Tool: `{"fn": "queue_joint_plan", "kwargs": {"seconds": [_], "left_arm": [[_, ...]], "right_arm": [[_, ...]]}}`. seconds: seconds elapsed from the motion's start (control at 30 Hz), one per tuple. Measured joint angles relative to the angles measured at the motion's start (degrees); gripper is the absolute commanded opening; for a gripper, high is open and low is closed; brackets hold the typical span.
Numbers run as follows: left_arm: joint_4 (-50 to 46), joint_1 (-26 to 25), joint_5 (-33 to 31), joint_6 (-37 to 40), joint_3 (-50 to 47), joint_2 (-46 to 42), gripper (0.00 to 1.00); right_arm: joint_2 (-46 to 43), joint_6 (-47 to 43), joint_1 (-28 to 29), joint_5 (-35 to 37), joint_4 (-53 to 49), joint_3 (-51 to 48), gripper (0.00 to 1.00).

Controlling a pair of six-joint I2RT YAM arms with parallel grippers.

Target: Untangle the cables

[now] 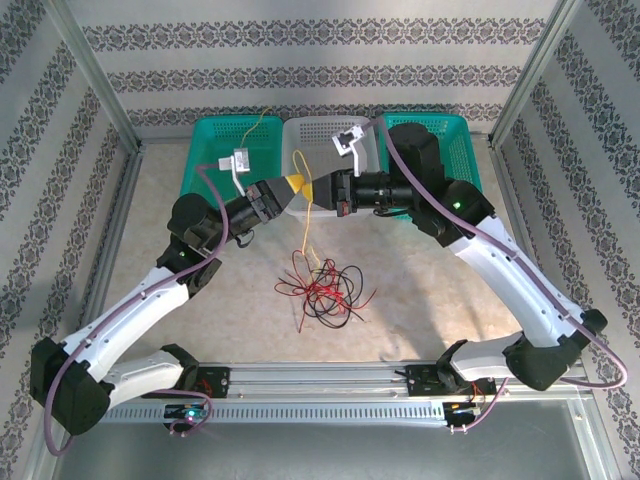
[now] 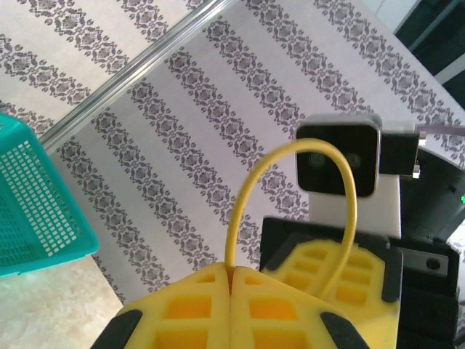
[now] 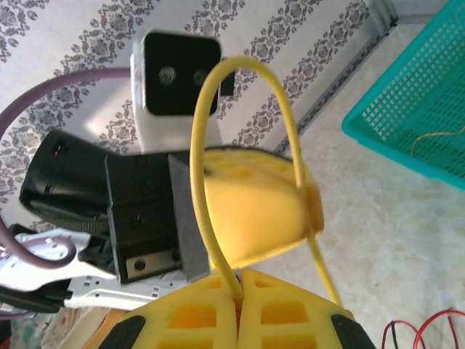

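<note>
Both grippers meet in mid-air above the table's middle, in front of the baskets. My left gripper [image 1: 293, 186] [image 2: 231, 282] is shut on a yellow cable [image 2: 247, 196]. The cable arcs in a short loop to my right gripper [image 1: 318, 190] [image 3: 238, 289], which is also shut on it. From the left fingers the yellow cable [image 1: 308, 225] [image 3: 200, 145] hangs down towards a tangle of red and black cables [image 1: 322, 285] [image 3: 429, 327] lying on the table.
Three baskets stand side by side at the back: a teal basket [image 1: 212, 150] [image 2: 36, 211] at the left with a thin yellow wire [image 1: 256, 128] in it, a white basket [image 1: 312, 140] in the middle, and a teal basket [image 1: 455, 140] at the right.
</note>
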Motion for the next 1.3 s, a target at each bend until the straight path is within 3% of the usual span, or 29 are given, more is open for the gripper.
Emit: {"fn": "queue_joint_plan", "kwargs": {"seconds": [0.13, 0.43, 0.7, 0.9, 1.0, 1.07, 1.3], "left_arm": [[-6.9, 0.3, -2.0, 4.5, 2.1, -0.8, 0.0], [-34.3, 0.7, -19.9, 20.7, 9.2, -8.1, 0.0], [-47.8, 0.7, -25.3, 28.5, 11.4, -7.7, 0.0], [-51.5, 0.8, -27.2, 29.8, 11.9, -8.0, 0.01], [-50.9, 1.0, -24.7, 28.9, 11.9, -8.3, 0.41], [-48.1, 1.0, -20.8, 27.4, 11.3, -8.3, 0.57], [-32.4, 0.4, -7.3, 19.3, 6.0, -7.9, 0.77]], "right_arm": [[-2.5, 0.3, -1.2, -0.3, 0.0, -2.2, 0.0], [-6.3, 0.3, -6.4, -1.1, -1.5, -4.9, 0.0], [-6.4, -1.1, -8.4, -1.3, -4.0, -3.4, 0.0], [-1.7, -1.0, -9.0, -1.4, -4.4, 4.4, 0.0], [1.5, -1.0, -9.1, -1.8, -4.4, 9.1, 0.0], [3.4, -0.9, -9.2, -1.6, -4.4, 12.0, 0.0], [10.0, 1.4, -9.5, 0.7, -3.8, 21.3, 0.0]]}}
